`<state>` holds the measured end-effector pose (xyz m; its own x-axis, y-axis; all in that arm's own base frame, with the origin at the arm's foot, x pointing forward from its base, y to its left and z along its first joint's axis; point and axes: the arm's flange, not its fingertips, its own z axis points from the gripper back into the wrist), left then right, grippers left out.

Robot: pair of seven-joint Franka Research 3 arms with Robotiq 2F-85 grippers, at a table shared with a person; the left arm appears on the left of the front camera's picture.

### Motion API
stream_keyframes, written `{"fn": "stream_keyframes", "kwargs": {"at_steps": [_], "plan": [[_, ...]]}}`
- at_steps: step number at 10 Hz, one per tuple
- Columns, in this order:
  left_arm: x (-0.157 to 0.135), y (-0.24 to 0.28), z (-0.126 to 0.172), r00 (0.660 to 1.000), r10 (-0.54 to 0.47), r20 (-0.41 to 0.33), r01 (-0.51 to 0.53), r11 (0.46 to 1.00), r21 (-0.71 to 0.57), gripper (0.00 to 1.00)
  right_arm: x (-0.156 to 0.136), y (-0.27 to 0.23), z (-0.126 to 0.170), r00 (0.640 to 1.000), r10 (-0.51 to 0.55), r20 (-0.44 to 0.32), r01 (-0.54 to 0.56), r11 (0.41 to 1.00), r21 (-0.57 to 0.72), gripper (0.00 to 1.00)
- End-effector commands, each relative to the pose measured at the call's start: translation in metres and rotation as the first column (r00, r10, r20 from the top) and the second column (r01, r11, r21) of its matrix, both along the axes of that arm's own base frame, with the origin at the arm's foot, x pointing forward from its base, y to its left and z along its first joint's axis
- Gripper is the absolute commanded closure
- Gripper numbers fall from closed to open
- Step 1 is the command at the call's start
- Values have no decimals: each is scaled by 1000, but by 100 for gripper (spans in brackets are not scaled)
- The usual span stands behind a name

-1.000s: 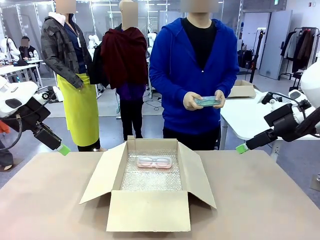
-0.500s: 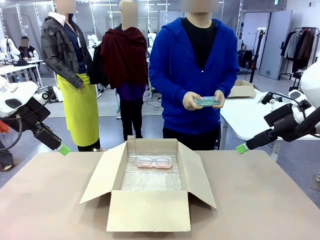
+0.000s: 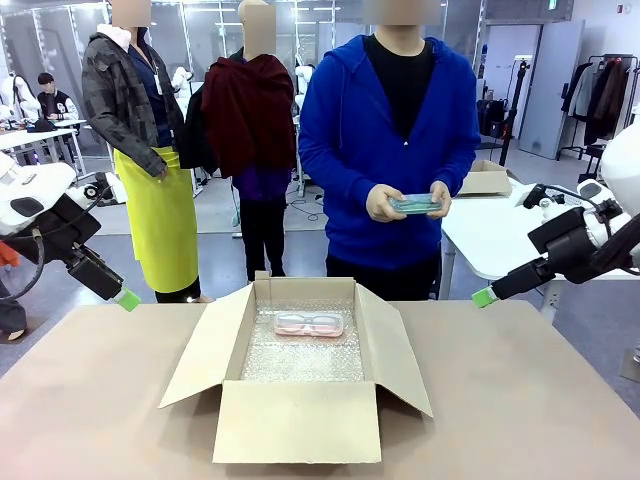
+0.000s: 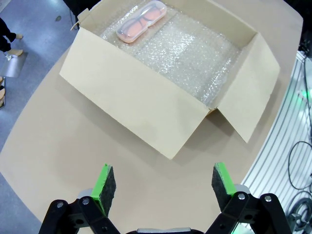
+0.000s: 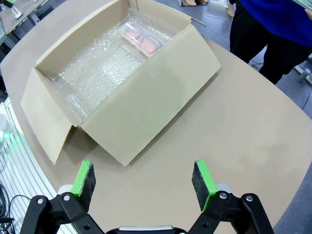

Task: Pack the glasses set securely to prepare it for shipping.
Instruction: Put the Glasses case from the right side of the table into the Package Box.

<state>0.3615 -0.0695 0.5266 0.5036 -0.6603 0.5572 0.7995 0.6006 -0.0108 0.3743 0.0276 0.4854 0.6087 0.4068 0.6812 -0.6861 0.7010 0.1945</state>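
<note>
Inside the cardboard box (image 3: 300,420), pink case (image 3: 309,323) is lying on bubble wrap (image 3: 300,360); person (image 3: 385,120) is holding mint case (image 3: 415,203). Light, rigid, slick, I'm guessing: grip across width. Left tool (image 4: 162,170), right tool (image 5: 143,168) gaping, empty.

no change shows over the last second: the person's hands (image 3: 384,203) and the mint green oblong glasses case (image 3: 414,204) keep exactly their earlier place.
</note>
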Motion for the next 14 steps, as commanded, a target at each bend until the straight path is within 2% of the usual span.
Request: {"fn": "stream_keyframes", "kwargs": {"at_steps": [1,14], "plan": [[0,3,1,1000,-24,1,24,1000,-20,0,-1,1,-1,1000,-6,5,6,1000,-7,0],[0,3,1,1000,-24,1,24,1000,-20,0,-1,1,-1,1000,-6,5,6,1000,-7,0]]}}
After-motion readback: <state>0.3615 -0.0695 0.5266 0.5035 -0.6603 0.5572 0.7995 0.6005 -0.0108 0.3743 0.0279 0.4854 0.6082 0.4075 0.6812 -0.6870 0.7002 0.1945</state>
